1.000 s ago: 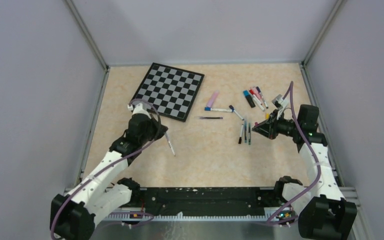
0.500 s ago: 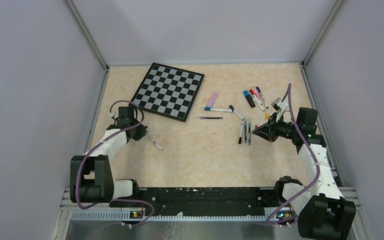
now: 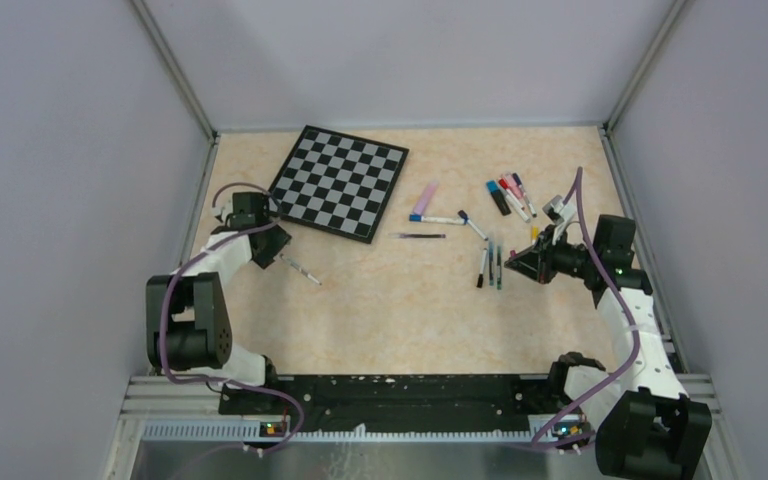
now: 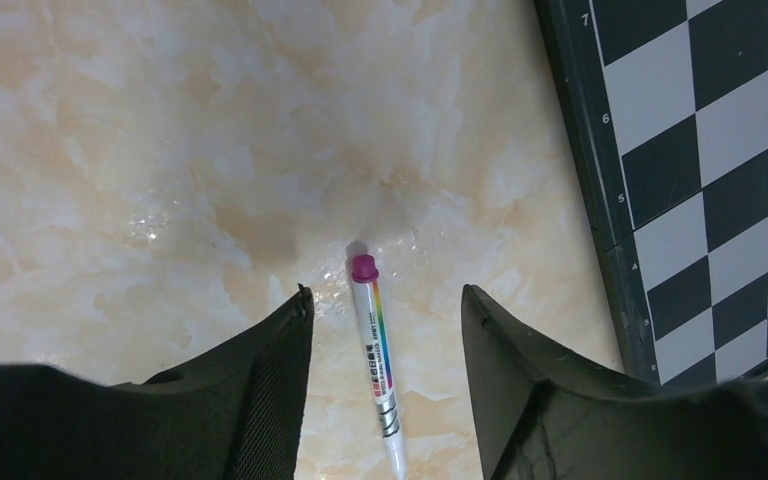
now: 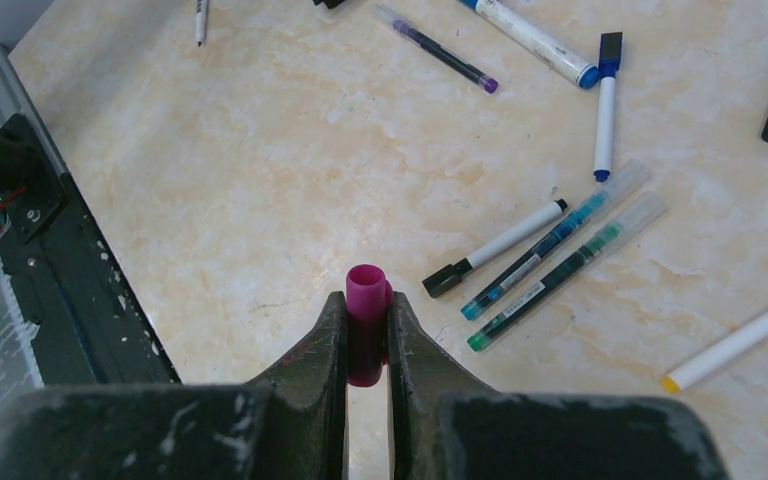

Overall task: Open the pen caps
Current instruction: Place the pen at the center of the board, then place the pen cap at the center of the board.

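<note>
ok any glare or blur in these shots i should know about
Left wrist view: small wet-looking glints on the table near the pen, which is sharp; the fingers are dark, underexposed. Right wrist view: the magenta cap and pens are crisp. Top view: even light, faint shadows, pens too small for detail.

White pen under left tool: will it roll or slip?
The slim white plastic pen with magenta end looks round, flat on the glossy tabletop: likely rolls if nudged. Thin, so probably light, stiff. Smooth barrel may slip in the left tool.
</note>
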